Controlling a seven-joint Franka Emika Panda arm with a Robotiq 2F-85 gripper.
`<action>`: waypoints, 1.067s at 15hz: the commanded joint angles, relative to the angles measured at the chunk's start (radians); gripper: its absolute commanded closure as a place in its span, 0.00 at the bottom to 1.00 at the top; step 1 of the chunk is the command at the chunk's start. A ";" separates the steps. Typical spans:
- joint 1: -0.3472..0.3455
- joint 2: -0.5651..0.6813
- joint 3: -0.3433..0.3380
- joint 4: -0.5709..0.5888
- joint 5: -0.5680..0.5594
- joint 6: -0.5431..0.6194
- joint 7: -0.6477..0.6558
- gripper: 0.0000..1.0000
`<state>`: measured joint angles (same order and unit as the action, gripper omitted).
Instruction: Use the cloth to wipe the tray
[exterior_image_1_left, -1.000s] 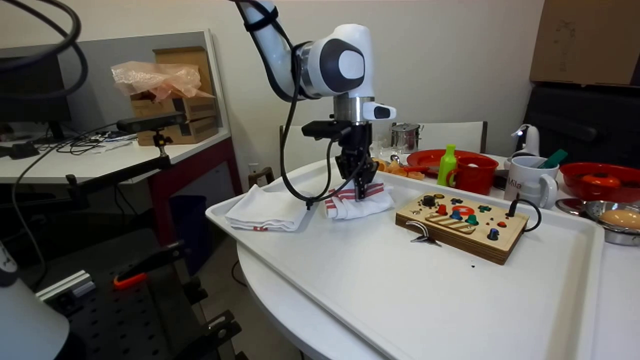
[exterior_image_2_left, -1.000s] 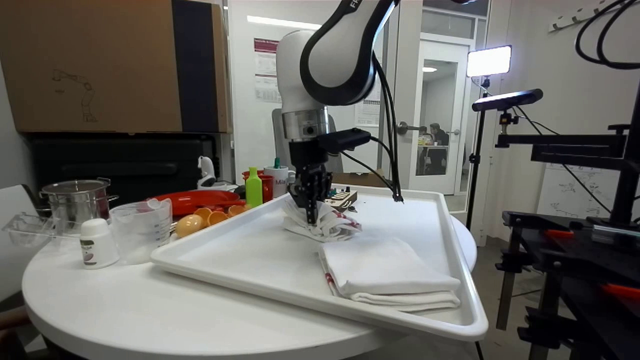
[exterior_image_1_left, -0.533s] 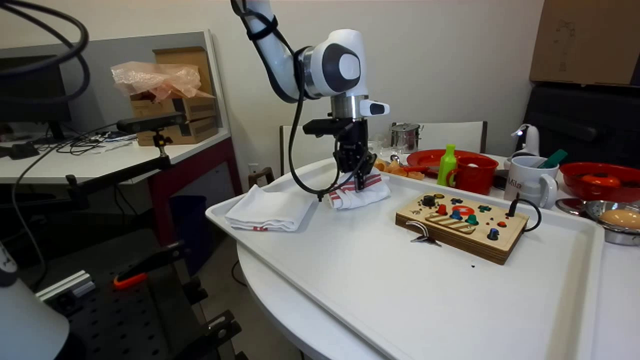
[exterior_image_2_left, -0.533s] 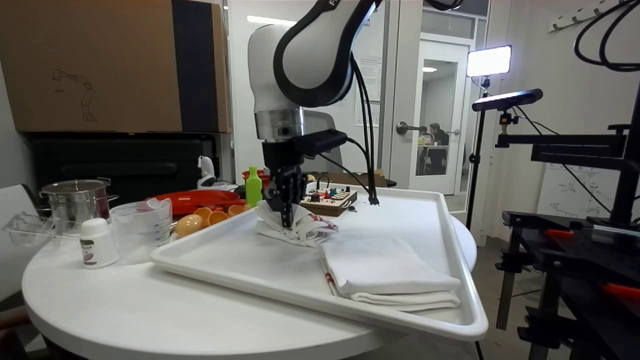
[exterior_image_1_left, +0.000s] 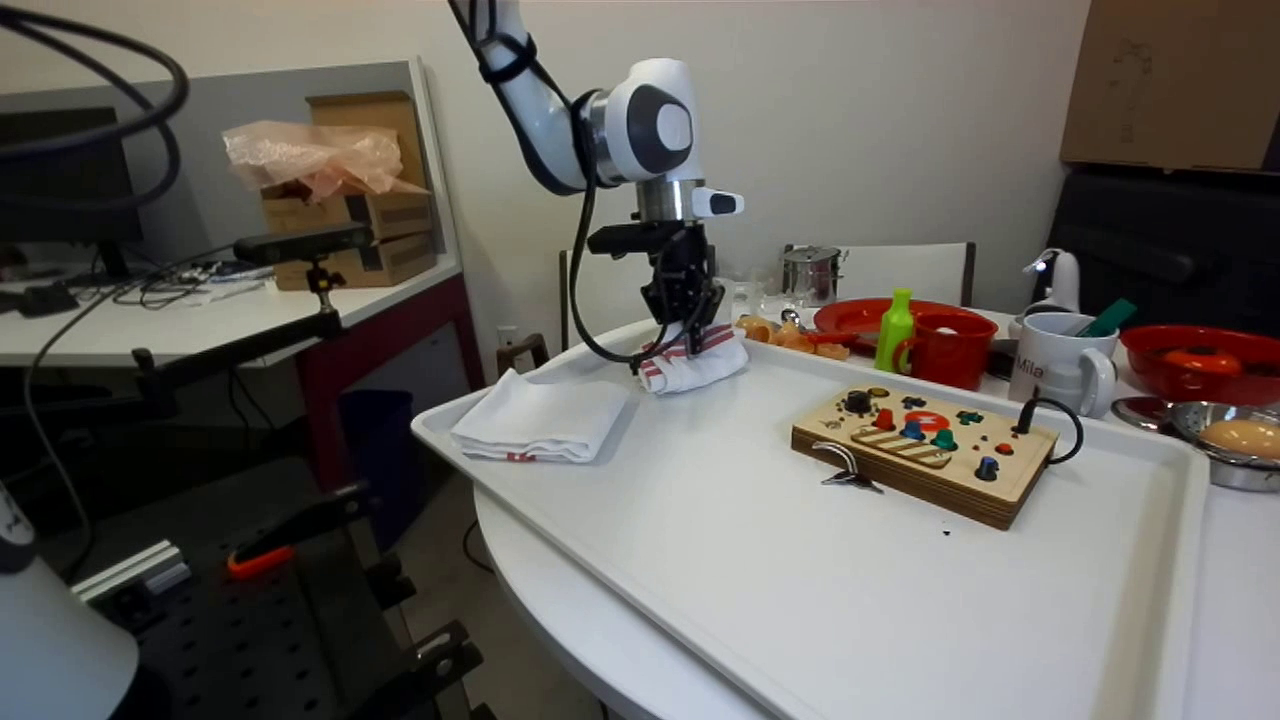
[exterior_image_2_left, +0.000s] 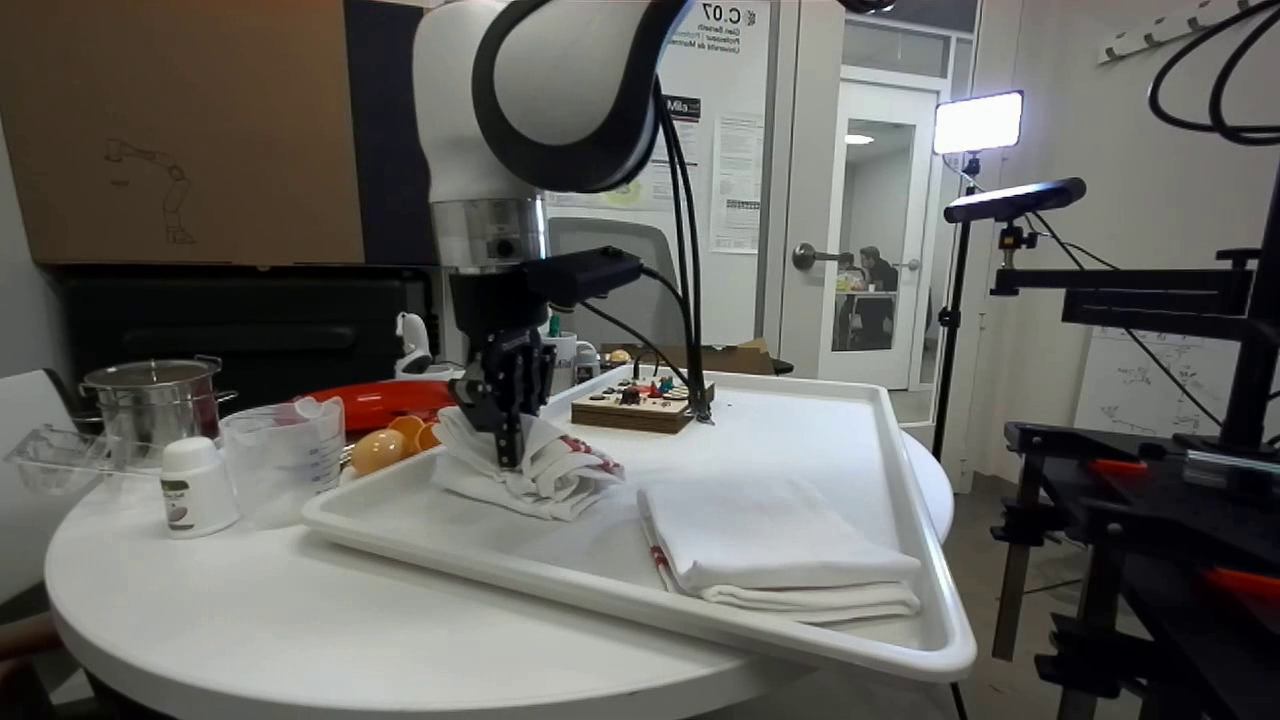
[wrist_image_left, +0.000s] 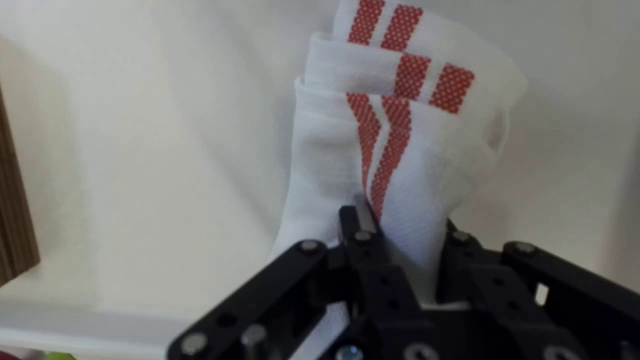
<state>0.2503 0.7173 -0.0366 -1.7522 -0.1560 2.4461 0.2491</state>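
The claw is clenched on the cloth: fabric pinched between its jaws, lower right of the wrist frame; red stripes run from there up to the top edge. Cloth bunched on the tray, claw pointing down into it in both exterior views. Arm hangs from the top of the frame, same views; see the white arm. In an exterior view cloth sits about mid-frame near the tray's far rim, folded towel just left of it, small gap between. Towel flat, red mark on lower edge. Tray spreads to lower right; dark speck on it, right of centre. Above the speck, also on the tray, board with coloured knobs; metal piece at its near edge, can't tell what. Wrist frame: board's wooden edge far left, tray rim lower left.

Past the rim, upper right in an exterior view: eggshells, red plate, green bottle, red mug, white mug. Right edge: red bowl, metal bowl. Left side in an exterior view, on the counter: pot, white bottle, measuring cup, egg.
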 joint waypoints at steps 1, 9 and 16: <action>0.029 0.016 0.018 0.063 -0.006 -0.058 0.005 0.94; 0.048 0.044 0.050 0.110 0.000 -0.101 0.000 0.94; 0.053 0.059 0.050 0.146 -0.002 -0.128 0.002 0.23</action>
<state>0.2972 0.7602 0.0160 -1.6507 -0.1559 2.3590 0.2503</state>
